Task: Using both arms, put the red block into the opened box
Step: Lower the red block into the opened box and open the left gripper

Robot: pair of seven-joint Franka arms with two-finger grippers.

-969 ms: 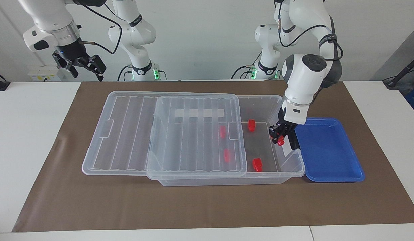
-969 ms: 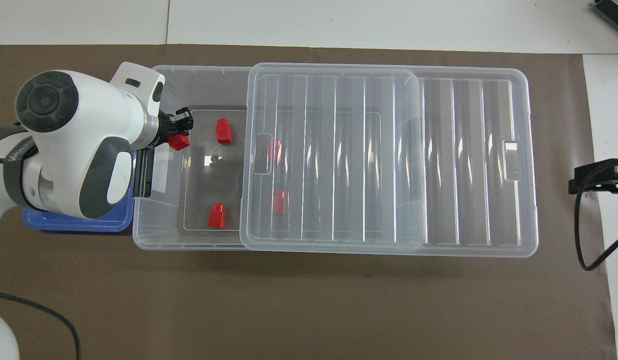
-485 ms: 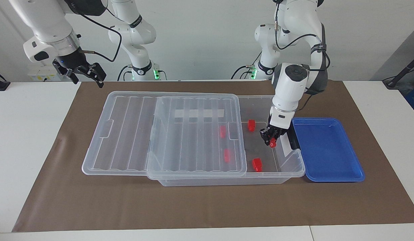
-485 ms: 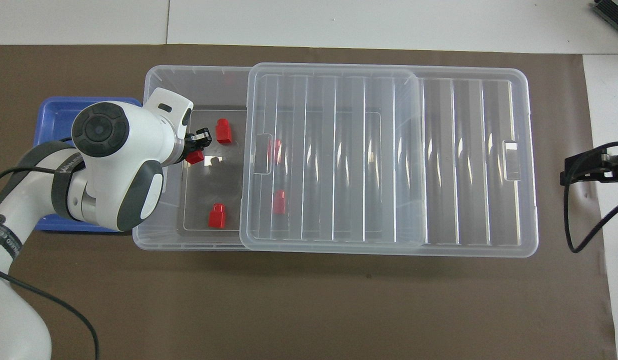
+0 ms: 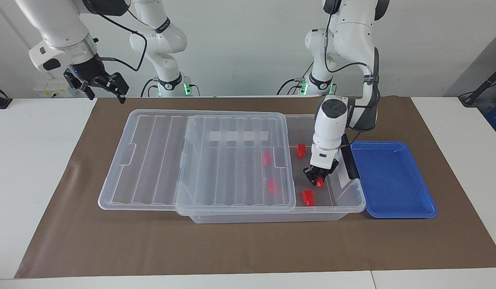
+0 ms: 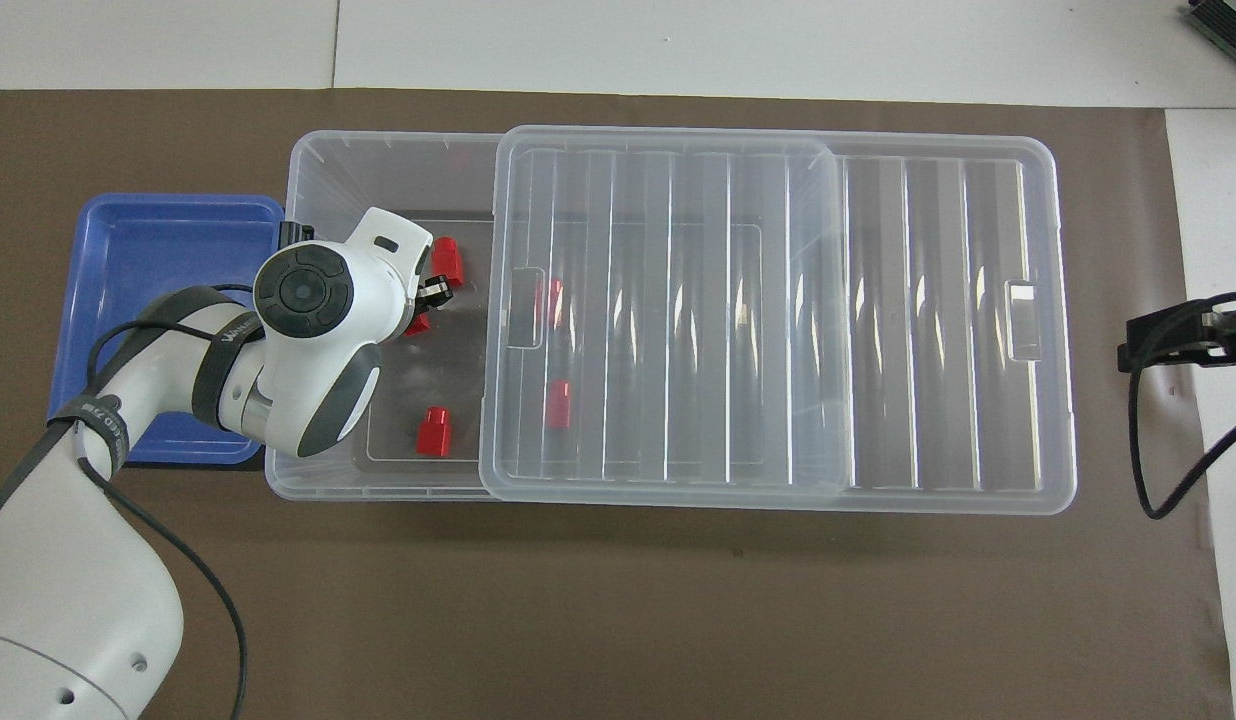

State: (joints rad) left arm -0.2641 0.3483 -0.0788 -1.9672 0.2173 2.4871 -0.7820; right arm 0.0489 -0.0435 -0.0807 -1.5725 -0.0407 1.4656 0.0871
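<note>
My left gripper (image 5: pixel 317 180) is shut on a red block (image 5: pixel 320 184) and reaches down into the uncovered end of the clear box (image 5: pixel 272 218). I cannot tell whether the block touches the box floor. In the overhead view the left gripper (image 6: pixel 425 303) shows beside the arm's wrist, with the held block (image 6: pixel 416 325) partly hidden. Two loose red blocks (image 5: pixel 301 149) (image 5: pixel 307 197) lie on the box floor either side of it. Two more (image 5: pixel 266 157) (image 5: pixel 271 186) show through the ribbed lid (image 5: pixel 232 160). My right gripper (image 5: pixel 97 82) hangs open, high over the right arm's end of the table.
The lid (image 6: pixel 678 300) is slid toward the right arm's end and overhangs the box (image 6: pixel 378 150) there. A shallow blue tray (image 5: pixel 392 176) sits against the box at the left arm's end. A brown mat (image 5: pixel 248 249) covers the table.
My left gripper carried the red block from the box's end wall by the tray inward and down into the box. The right arm shifted only slightly.
</note>
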